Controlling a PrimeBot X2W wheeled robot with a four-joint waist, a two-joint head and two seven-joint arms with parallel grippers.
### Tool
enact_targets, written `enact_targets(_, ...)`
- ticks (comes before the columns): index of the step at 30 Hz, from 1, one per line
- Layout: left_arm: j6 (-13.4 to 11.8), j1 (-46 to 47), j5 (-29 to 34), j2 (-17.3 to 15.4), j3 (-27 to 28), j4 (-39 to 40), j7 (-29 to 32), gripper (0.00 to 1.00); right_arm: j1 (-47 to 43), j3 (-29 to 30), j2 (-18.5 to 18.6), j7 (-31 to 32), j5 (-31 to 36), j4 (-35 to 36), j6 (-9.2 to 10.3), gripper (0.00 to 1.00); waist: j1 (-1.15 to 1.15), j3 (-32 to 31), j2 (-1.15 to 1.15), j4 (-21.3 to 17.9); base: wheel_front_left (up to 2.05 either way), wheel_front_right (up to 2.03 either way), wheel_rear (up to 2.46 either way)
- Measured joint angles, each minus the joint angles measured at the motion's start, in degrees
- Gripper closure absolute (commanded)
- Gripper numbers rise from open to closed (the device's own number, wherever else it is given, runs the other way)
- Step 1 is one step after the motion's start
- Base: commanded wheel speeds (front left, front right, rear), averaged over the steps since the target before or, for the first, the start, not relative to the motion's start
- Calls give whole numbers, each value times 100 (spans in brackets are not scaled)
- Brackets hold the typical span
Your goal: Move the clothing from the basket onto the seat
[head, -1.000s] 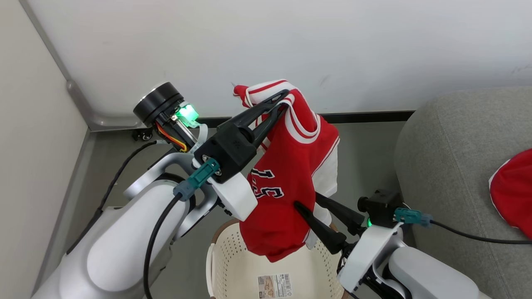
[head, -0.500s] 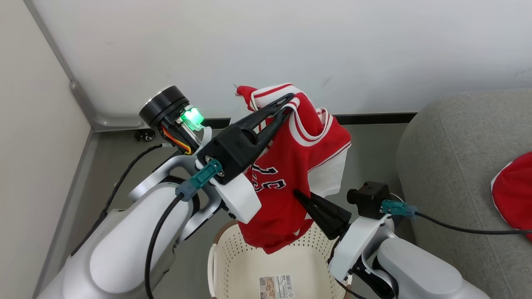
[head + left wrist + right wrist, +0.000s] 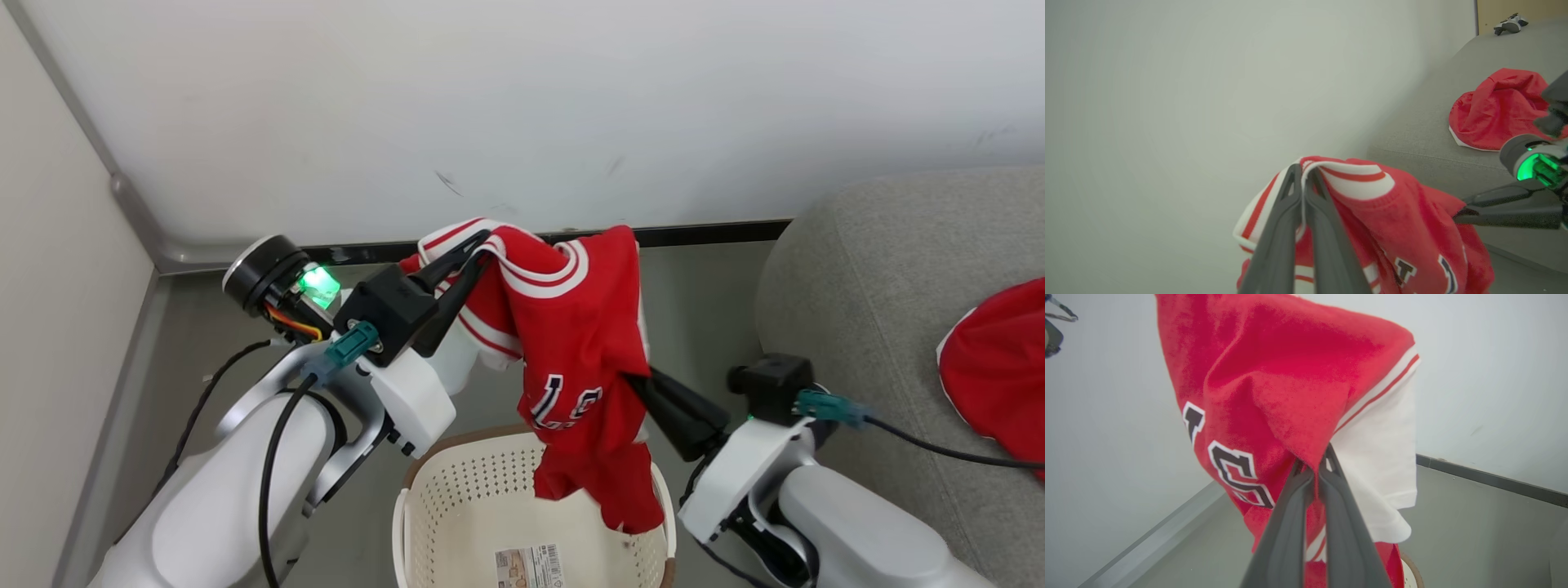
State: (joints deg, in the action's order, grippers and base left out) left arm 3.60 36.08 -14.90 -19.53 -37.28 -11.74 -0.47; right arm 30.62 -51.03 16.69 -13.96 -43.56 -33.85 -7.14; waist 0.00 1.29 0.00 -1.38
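Note:
A red jersey [image 3: 584, 343] with white stripes and dark lettering hangs in the air above the cream perforated basket [image 3: 457, 506]. My left gripper [image 3: 478, 245] is shut on its striped collar edge, as the left wrist view confirms on the jersey [image 3: 1372, 204] at the gripper [image 3: 1302, 171]. My right gripper [image 3: 633, 377] is shut on a fold lower on the jersey's right side; the right wrist view shows the gripper [image 3: 1316, 461] pinching the red cloth [image 3: 1290, 375]. A plain red garment [image 3: 992, 367] lies on the grey seat [image 3: 865, 269] at the right.
The basket's bottom shows a label sticker [image 3: 529, 567]. A white wall with a dark baseboard [image 3: 702, 233] runs behind, meeting a side wall at the left. Grey floor [image 3: 694, 302] separates basket and seat. A small dark object [image 3: 1511, 23] sits far back on the seat.
The right gripper has shut on the jersey's lower fold. The left gripper has lowered and moved left with the collar, and the jersey now hangs between both grippers. The camera has shifted.

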Motion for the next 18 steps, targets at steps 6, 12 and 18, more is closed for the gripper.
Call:
enact_targets(6, -60, -232, -124, -27, 73, -132, -11, 100, -231, 700, 157, -24, -90, 405, 0, 100, 0, -23, 0, -116, 0, 0, 0)
enact_targets(12, -109, -461, -301, 36, 107, -185, -134, 100, -453, 1547, 368, -25, -183, 800, 0, 100, 0, -33, 0, -261, 0, 0, 0)
enact_targets(18, -159, -595, -566, 261, 189, -186, -315, 84, -615, 2042, 389, -32, -192, 1066, 0, 100, 0, -29, 0, -385, 0, 0, 0)
